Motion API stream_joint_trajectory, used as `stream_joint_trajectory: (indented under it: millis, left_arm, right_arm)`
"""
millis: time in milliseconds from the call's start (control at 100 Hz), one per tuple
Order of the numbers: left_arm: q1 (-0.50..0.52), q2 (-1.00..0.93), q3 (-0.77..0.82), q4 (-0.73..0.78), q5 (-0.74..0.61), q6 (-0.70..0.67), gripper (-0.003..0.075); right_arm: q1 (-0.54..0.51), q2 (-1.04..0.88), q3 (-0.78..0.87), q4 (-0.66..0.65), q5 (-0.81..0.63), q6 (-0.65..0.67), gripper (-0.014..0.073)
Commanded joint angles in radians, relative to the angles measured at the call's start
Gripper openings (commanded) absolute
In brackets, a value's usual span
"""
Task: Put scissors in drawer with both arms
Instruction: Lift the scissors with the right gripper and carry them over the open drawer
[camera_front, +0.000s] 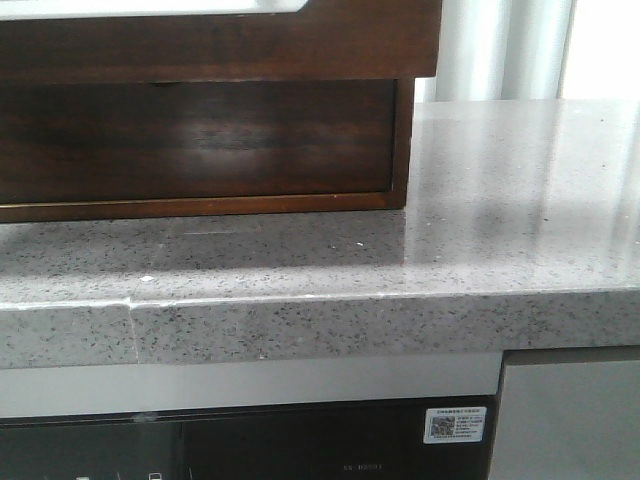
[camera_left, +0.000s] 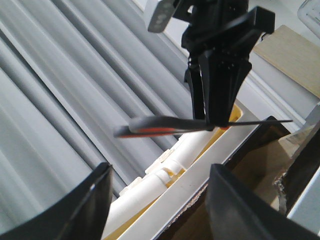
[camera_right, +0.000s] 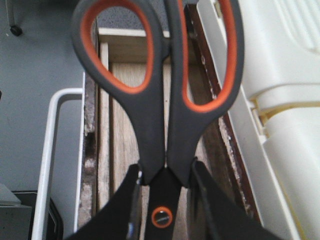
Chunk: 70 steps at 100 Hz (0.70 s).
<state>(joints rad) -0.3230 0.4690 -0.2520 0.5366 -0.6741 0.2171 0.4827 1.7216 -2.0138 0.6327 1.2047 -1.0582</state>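
The right gripper (camera_right: 164, 187) pinches the scissors (camera_right: 160, 85) near the pivot, long axis level, directly above the open drawer (camera_right: 125, 130); the left gripper (camera_left: 160, 200) hangs spread nearby.

Dark brown wooden drawer (camera_front: 200, 140): front board glossy, smooth, with a pale sheen across visible grain. In the right wrist view its interior floor (camera_right: 122, 140) is paler, matt, bare-looking wood; side edges appear rough and chipped.

Speckled grey stone-like countertop (camera_front: 500, 230): polished, reflective on top, smooth along its front edge.

Small scissors with grey handles and orange-lined loops (camera_right: 160, 90): handles matt, plastic-looking; orange lining smooth with slight sheen; blades (camera_left: 260, 121) slim grey metal.

Black right gripper (camera_right: 162, 200): matt plastic-looking fingers.

Cream-white moulded tray (camera_right: 280, 100): smooth, plastic-looking, semi-gloss.
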Motion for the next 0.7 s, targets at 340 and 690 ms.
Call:
stream_joint_trajectory:
  millis: [340,690]
  left_arm:
    - [-0.01,0.004,-0.037,-0.04,-0.05,-0.013,0.037]
    - [-0.01,0.004,-0.037,-0.04,-0.05,-0.013,0.037]
  right_arm:
    - [0.0,0.035,-0.027,0.008,0.032,-0.014,-0.0119]
    - [0.0,0.062,-0.027,-0.012,0.04,0.035,-0.0022]
